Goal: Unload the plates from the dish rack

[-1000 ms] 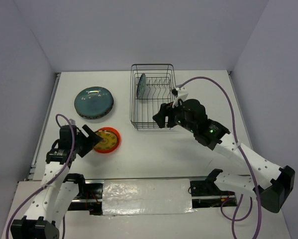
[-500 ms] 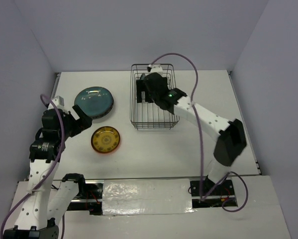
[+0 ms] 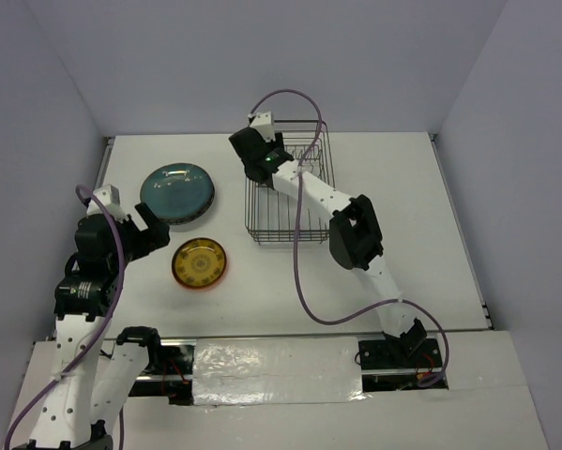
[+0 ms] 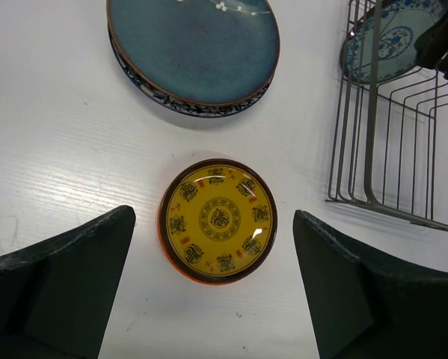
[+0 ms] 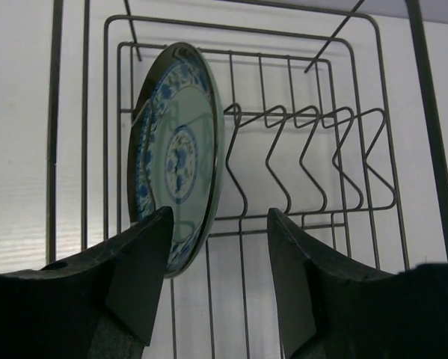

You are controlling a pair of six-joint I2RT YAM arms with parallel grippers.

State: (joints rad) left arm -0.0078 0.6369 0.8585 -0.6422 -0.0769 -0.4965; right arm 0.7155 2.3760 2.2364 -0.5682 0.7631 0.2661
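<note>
A white-and-blue floral plate [image 5: 177,161] stands upright in the leftmost slot of the dark wire dish rack [image 3: 285,240]. My right gripper [image 5: 218,280] is open just above it, with the plate's near edge beside the left finger [image 5: 134,277]. In the top view my right gripper [image 3: 265,167] hides that plate. A small orange-rimmed plate with a yellow patterned centre [image 4: 218,219] lies flat on the table. My left gripper [image 4: 216,299] is open and empty above it. A dark teal plate [image 4: 194,48] lies on top of a blue-patterned one [image 4: 185,106].
The rack's [image 5: 313,149] other divider slots hold nothing. The rack's near left corner [image 4: 373,142] stands to the right of the small plate [image 3: 198,264]. The teal stack [image 3: 177,192] lies at the back left of the white table [image 3: 309,281].
My right arm has swung from the rack's front right to its back left, over the upright plate. My left gripper has drawn back to the left.
</note>
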